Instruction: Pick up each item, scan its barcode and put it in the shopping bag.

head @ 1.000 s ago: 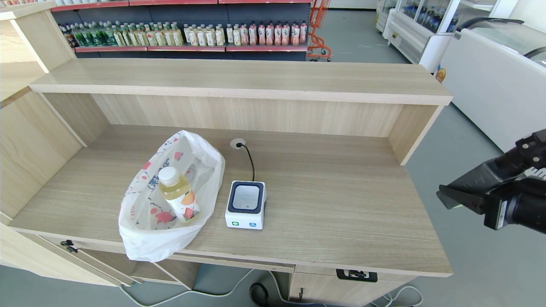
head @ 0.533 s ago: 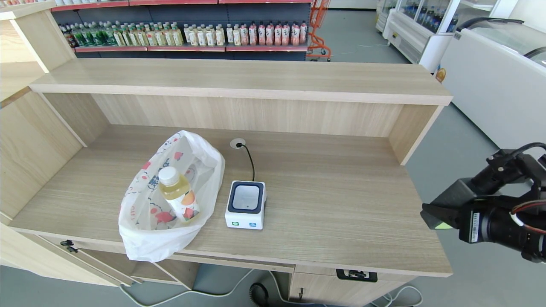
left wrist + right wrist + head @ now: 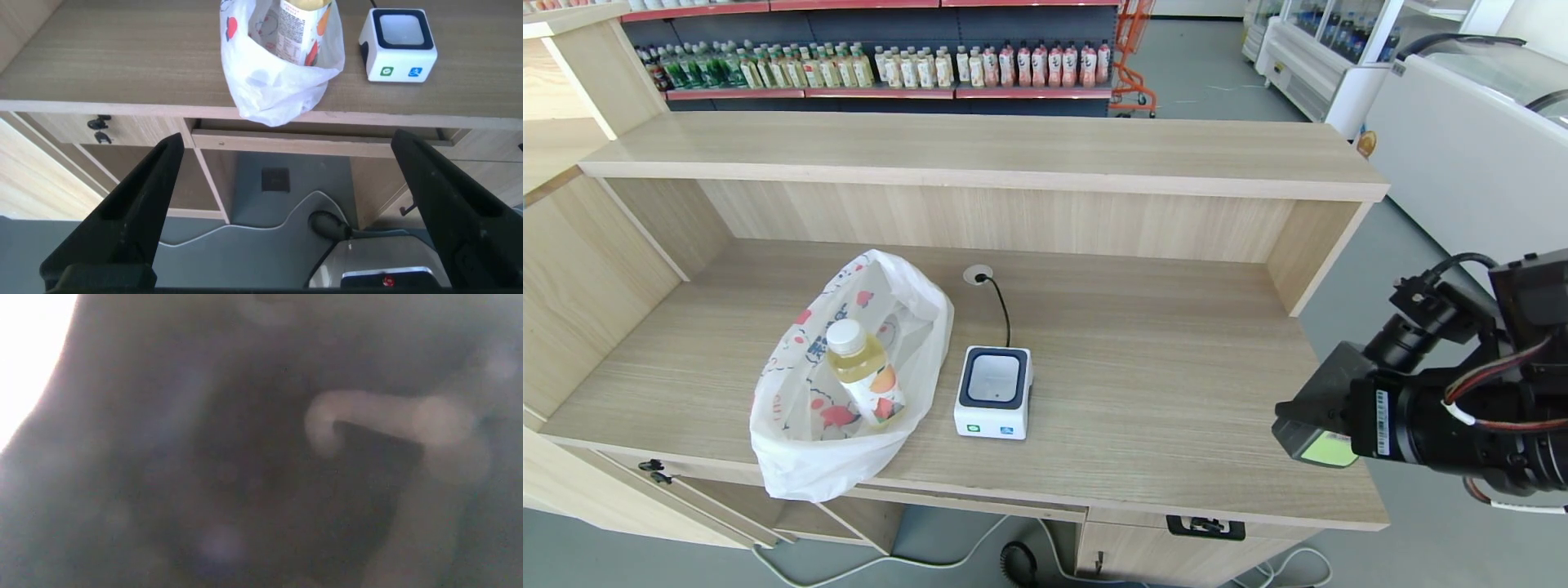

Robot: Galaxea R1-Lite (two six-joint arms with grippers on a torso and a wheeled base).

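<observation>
A white printed shopping bag (image 3: 805,441) lies open on the left of the wooden counter (image 3: 1176,384), hanging a little over its front edge. A bottle (image 3: 862,371) of yellow drink with a white cap leans inside it. Just right of the bag stands the white barcode scanner (image 3: 994,392) with its dark window facing up. My right gripper (image 3: 1311,425) hangs over the counter's front right corner, far from the scanner. My left gripper (image 3: 286,139) is open and empty, high in front of the counter, above the bag (image 3: 270,77), bottle (image 3: 298,28) and scanner (image 3: 398,45).
The scanner's black cable (image 3: 1001,306) runs back to a hole in the counter. A raised shelf (image 3: 980,151) and side walls close the counter's back and sides. Drawers (image 3: 1205,527) sit under the front edge. A white freezer (image 3: 1462,147) stands to the right.
My right arm has swung left and slightly down, from beyond the counter's right edge to over its front right corner. Bag, bottle and scanner have not moved.
</observation>
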